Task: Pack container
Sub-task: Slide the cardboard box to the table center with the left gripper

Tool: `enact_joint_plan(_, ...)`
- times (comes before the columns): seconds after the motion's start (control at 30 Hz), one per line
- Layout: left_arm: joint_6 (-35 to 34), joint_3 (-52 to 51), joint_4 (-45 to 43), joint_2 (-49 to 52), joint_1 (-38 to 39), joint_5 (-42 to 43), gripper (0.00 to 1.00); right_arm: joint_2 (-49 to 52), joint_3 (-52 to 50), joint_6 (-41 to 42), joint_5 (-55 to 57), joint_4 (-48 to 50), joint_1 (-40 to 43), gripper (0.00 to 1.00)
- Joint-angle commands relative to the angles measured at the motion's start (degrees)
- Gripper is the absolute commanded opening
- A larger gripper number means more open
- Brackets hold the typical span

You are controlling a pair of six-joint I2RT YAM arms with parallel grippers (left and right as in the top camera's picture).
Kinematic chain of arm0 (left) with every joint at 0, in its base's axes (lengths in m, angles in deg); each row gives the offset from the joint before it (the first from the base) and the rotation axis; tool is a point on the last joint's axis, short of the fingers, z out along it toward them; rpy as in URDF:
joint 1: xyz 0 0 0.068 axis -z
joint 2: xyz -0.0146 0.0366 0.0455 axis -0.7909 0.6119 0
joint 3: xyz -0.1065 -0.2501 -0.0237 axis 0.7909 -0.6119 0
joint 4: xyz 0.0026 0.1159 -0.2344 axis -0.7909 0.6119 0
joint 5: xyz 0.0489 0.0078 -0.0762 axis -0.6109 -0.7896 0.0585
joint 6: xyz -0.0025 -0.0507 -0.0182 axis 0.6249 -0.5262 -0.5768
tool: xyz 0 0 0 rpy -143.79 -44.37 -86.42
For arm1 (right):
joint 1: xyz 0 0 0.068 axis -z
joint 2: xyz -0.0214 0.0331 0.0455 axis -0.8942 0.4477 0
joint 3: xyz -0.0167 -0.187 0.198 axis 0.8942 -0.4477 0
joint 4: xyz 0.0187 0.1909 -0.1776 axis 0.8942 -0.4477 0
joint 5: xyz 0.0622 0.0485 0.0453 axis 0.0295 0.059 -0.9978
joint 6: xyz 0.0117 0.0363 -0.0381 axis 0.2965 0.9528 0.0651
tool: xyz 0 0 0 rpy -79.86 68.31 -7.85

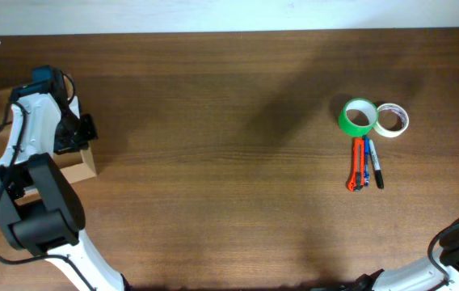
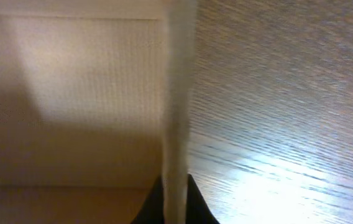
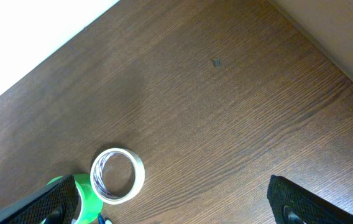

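Left gripper (image 2: 175, 202) is clamped tight on a thin upright cardboard edge of the container (image 1: 78, 166). In the left wrist view that edge rises from between the two dark fingers, with pale cardboard to its left and wood grain to its right. One container is in the scene: a tan cardboard box at the left end of the table (image 1: 213, 194). From above it is largely covered by the left arm (image 1: 35, 121), so only its near right corner and a strip along its left side show. The right gripper (image 3: 176, 208) has its jaws spread wide with nothing between them; its two black fingers (image 3: 49, 202) sit in the bottom corners of the right wrist view, above the tabletop. Well apart from the box, on the right side of the table, lie two tape rolls — one green roll (image 1: 358, 118) and one white roll (image 1: 391, 120) — flat and touching, the white one to the right. Just near of them three slender items lie side by side, pointing near to far: one orange tool (image 1: 357, 166), one blue pen (image 1: 367, 158) and one black marker (image 1: 377, 171).
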Motion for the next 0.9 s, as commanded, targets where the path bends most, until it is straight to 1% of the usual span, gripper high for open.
enact_joint_plan(0.0, -3.1, 0.8, 1.2, -0.9, 4.0, -0.7, 0.02, 0.2, 0.8, 0.3, 0.5, 0.0, -0.2, 0.99)
enact_joint_plan(0.1, -7.3, 3.4, 5.3, -1.4, 8.7, -2.0, 0.02, 0.2, 0.8, 0.3, 0.5, 0.0, -0.2, 0.99)
enact_joint_plan(0.23, -12.7, 11.2, 12.3, -1.3, 16.9, -2.2, 0.02, 0.2, 0.8, 0.3, 0.5, 0.0, -0.2, 0.99)
enact_joint_plan(0.27, -13.3, 15.8, 14.4, -1.3, 21.4, -2.4, 0.02, 0.2, 0.8, 0.3, 0.5, 0.0, -0.2, 0.99)
enact_joint_plan(0.3, -15.6, 20.5, 15.9, -1.3, 26.2, -3.3, 0.02, 0.2, 0.8, 0.3, 0.5, 0.0, -0.2, 0.99)
enact_joint_plan(0.33, -16.3, 22.8, 16.2, -1.3, 28.6, -3.5, 0.02, 0.2, 0.8, 0.3, 0.5, 0.0, -0.2, 0.99)
enact_joint_plan(0.47, -20.5, 29.2, 16.2, -1.3, 36.8, -4.7, 0.02, 0.2, 0.8, 0.3, 0.5, 0.0, -0.2, 0.99)
enact_joint_plan(0.5, -22.8, 30.6, 16.1, -1.3, 39.6, -5.8, 0.02, 0.2, 0.8, 0.3, 0.5, 0.0, -0.2, 0.99)
enact_joint_plan(0.6, -28.3, 31.2, 15.4, -1.3, 44.4, -9.4, 0.02, 0.2, 0.8, 0.3, 0.5, 0.0, -0.2, 0.99)
enact_joint_plan(0.67, -31.8, 31.2, 14.3, -1.0, 46.6, -10.1, 0.02, 0.2, 0.8, 0.3, 0.5, 0.0, -0.2, 0.99)
enact_joint_plan(0.7, -34.5, 31.2, 12.4, -0.4, 48.7, -10.1, 0.02, 0.2, 0.8, 0.3, 0.5, 0.0, -0.2, 0.99)
enact_joint_plan(0.77, -35.8, 31.2, 10.7, 0.4, 50.6, -9.9, 0.02, 0.2, 0.8, 0.3, 0.5, 0.0, -0.2, 0.99)
enact_joint_plan(0.87, -37.0, 31.2, 8.3, 2.3, 53.0, -7.5, 0.02, 0.2, 0.8, 0.3, 0.5, 0.0, -0.2, 0.99)
